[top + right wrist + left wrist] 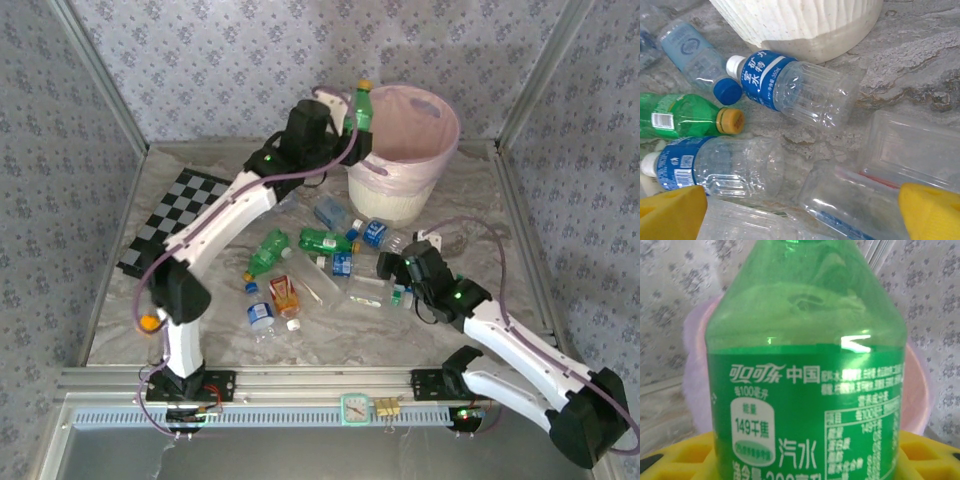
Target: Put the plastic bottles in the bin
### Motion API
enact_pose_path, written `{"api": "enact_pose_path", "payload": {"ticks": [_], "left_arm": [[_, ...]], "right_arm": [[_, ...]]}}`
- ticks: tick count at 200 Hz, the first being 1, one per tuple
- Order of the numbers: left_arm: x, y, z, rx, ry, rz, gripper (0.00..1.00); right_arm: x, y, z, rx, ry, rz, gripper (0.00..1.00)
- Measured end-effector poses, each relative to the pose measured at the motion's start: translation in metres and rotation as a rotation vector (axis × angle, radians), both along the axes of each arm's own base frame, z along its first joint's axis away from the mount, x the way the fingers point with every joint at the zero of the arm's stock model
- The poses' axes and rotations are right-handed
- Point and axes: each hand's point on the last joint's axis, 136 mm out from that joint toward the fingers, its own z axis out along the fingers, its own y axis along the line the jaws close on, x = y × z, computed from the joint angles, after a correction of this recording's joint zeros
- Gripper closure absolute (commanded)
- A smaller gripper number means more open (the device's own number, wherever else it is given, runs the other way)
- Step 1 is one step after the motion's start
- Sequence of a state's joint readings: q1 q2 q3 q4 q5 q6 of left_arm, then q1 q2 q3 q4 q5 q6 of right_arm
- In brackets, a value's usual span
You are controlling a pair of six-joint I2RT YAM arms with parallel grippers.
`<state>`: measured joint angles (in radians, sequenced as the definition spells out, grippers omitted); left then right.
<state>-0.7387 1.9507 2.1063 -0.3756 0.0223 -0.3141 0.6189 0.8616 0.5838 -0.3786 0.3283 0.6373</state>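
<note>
marbled tabletop [340, 345], floral-papered walls on three sides, metal frame posts at corners. bin [400, 190]: round, white ribbed wall, pale pink liner folded over rim, at far centre-right of table; white wall also along top of right wrist view [800, 20]; pink rim behind held bottle in left wrist view [692, 375]. left gripper [350, 128]: arm stretched far across table, jaws clamped on upright green bottle [361, 108], yellow-capped, raised off table right at bin's left rim; close up, green label with white print [805, 405], yellow fingers [675, 460] on either side of its lower body. right gripper [392, 280]: low over bottle pile in front of bin, jaws spread wide, nothing between them; yellow fingertips [670, 212] at both lower corners of right wrist view. loose on table, all lying flat: clear bottle with blue label [790, 85], white cap, just beside bin's base; second clear blue-labelled bottle [715, 165] nearer right gripper; green bottle with yellow cap [675, 116] between those two, to their left; pale blue bottle [690, 50] near bin; another green bottle [268, 250] further left; orange-red bottle [284, 293]; small clear bottle [260, 315] near front edge; clear rectangular container [910, 150]. checkered board [180, 215]: flat at far left, apart from pile.
</note>
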Motion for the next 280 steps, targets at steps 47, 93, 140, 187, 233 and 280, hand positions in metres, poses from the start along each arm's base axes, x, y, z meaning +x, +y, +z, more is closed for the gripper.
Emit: {"api": "enact_pose_path", "payload": {"ticks": [47,93,140,187,233,280], "left_arm": [[0.022,-0.049,0.017,-0.012,-0.050,-0.088,0.54],[0.024,-0.058,-0.014,0.036,0.008,-0.104,0.50],[0.029,-0.062,-0.029,0.049,0.023,-0.103,0.28],[0.029,-0.062,-0.028,0.046,0.019,-0.101,0.16],[0.026,-0.062,-0.020,0.033,0.012,-0.115,0.14],[0.000,-0.045,0.022,0.008,-0.016,-0.146,0.14]], "right_arm": [[-0.005,0.002,0.013,0.074,-0.034,0.007,0.00],[-0.009,0.002,0.021,0.109,-0.055,0.010,0.00],[-0.015,-0.001,0.023,0.116,-0.053,0.017,0.00],[-0.018,-0.003,0.021,0.111,-0.043,0.014,0.00],[-0.018,-0.003,0.021,0.109,-0.039,0.014,0.00],[-0.017,-0.003,0.018,0.104,-0.032,0.012,0.00]]}}
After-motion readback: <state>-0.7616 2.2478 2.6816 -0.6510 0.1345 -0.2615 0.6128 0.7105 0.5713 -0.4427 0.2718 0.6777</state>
